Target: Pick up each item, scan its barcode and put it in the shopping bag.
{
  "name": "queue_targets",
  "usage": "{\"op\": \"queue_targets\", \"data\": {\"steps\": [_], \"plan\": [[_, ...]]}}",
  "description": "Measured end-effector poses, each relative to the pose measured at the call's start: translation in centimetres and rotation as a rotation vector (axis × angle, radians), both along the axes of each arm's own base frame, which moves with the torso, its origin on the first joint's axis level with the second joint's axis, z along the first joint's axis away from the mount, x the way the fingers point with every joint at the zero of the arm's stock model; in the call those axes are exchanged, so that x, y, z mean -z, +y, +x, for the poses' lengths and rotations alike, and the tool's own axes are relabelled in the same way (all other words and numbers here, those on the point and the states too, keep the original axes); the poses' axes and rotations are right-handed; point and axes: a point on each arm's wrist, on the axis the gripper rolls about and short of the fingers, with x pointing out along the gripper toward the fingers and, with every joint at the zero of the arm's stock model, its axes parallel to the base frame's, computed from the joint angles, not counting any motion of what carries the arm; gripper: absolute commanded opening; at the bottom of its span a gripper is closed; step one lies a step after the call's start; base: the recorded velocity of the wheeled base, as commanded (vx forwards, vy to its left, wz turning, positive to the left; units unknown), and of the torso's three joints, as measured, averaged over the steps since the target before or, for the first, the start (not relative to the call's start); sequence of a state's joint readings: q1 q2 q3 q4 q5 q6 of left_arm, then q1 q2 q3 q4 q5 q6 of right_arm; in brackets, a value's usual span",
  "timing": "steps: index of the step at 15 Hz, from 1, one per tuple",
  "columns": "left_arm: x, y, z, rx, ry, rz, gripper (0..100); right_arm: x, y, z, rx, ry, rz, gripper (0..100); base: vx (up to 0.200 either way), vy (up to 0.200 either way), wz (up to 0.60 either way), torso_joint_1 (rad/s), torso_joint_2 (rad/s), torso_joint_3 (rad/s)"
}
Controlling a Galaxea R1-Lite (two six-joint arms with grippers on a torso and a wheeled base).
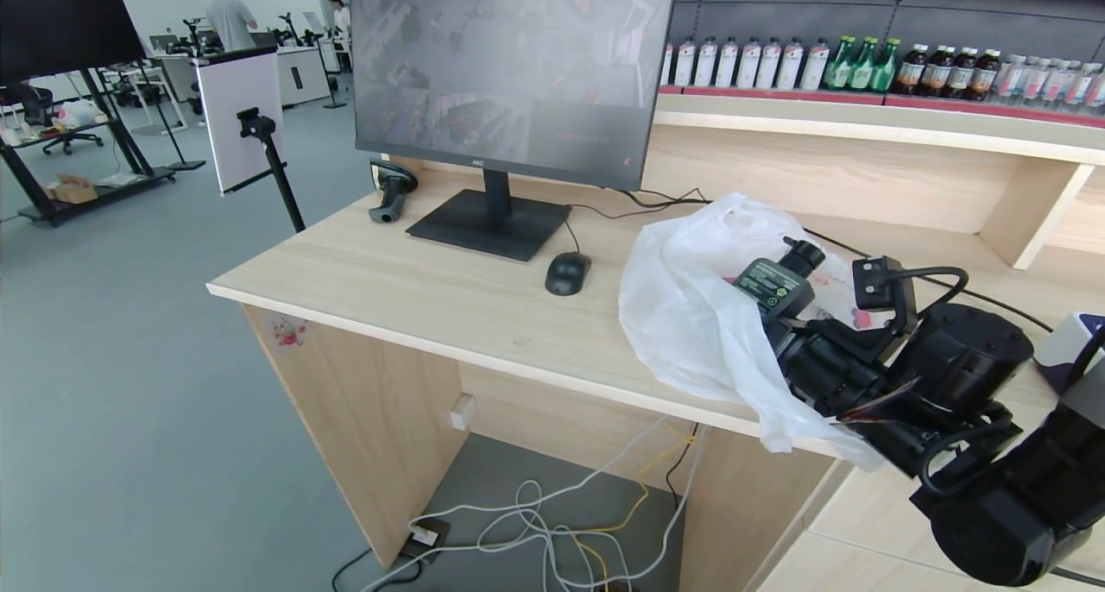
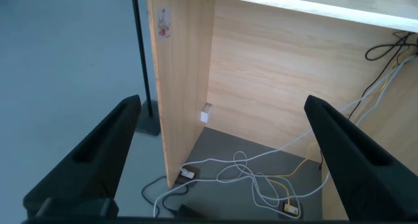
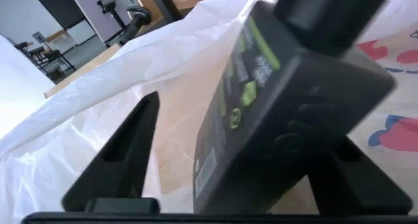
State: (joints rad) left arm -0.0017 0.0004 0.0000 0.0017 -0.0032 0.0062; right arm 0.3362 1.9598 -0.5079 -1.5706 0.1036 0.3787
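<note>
The right pincer (image 3: 245, 129) sits inside the mouth of the shopping bag (image 1: 691, 316) with its jaws spread wide, and the dark bottle (image 1: 771, 283) lies between them. One finger (image 3: 124, 159) is apart from the bottle, with white bag film showing in the gap. The other side is hidden behind the bottle, so I cannot tell whether it touches there.

The bottle's long axis runs outward from the pincer along the fingers, with the capped end away from the wrist and tilted up toward the back of the table (image 1: 414, 290). The bag lies slumped at the table's front edge, its mouth turned toward this arm.

I judge the coming move to be a straight pull back along that axis. The left pincer (image 2: 222, 106) is open and hangs low in front of the table, well apart from the bag, so the right arm is nearer.
</note>
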Motion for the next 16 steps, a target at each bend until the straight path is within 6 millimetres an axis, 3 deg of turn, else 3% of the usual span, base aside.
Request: {"op": "queue_targets", "data": {"steps": [12, 16], "plan": [[0.0, 0.0, 0.0, 0.000, 0.000, 0.001, 100, -1.8, -1.8, 2.0, 0.094, -0.145, -0.111, 100, 0.000, 0.000, 0.00, 0.000, 0.00, 0.000], [0.0, 0.0, 0.0, 0.000, 0.000, 0.001, 100, -2.1, -3.3, 2.4, 0.153, -0.179, -0.173, 100, 0.000, 0.000, 0.00, 0.000, 0.00, 0.000]]}}
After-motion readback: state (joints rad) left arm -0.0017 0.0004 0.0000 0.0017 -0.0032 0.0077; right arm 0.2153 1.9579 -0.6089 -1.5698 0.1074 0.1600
